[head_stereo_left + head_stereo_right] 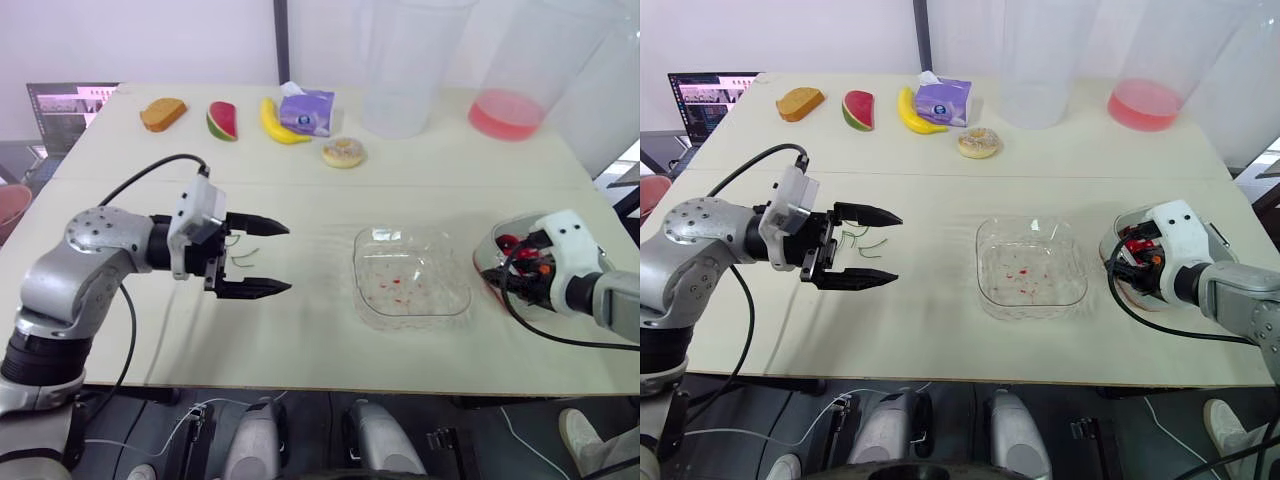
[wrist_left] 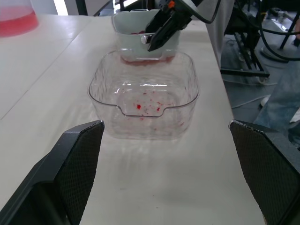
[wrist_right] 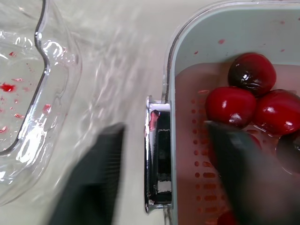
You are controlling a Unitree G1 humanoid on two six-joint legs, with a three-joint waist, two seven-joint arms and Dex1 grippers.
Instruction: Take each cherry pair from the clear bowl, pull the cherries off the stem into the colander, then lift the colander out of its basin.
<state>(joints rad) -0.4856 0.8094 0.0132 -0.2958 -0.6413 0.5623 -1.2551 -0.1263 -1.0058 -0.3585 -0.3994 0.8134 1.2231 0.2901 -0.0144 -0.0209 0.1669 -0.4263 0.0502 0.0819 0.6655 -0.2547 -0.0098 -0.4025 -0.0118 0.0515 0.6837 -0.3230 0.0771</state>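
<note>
- Left gripper [image 1: 262,258]: jaws spread wide, gripping nothing. It hangs above the table [image 1: 300,340], left of the bowl [image 1: 440,262].
- Green stems [image 1: 243,256] lie on the table just beside its fingers.
- Bowl: mid-table, with red juice specks on its floor.
- Right gripper [image 3: 166,127]: jaws apart, straddling the colander [image 3: 197,159] rim by the metal handle [image 3: 157,164]. One finger is outside over the table, the other inside over the cherries [image 3: 234,105]. Can't tell if either finger touches the rim.
- Colander: pale grey-green, perforated, seated in the clear basin [image 3: 206,42], just right of the bowl.
- Cherries: dark red, bunched together in the colander.
</note>
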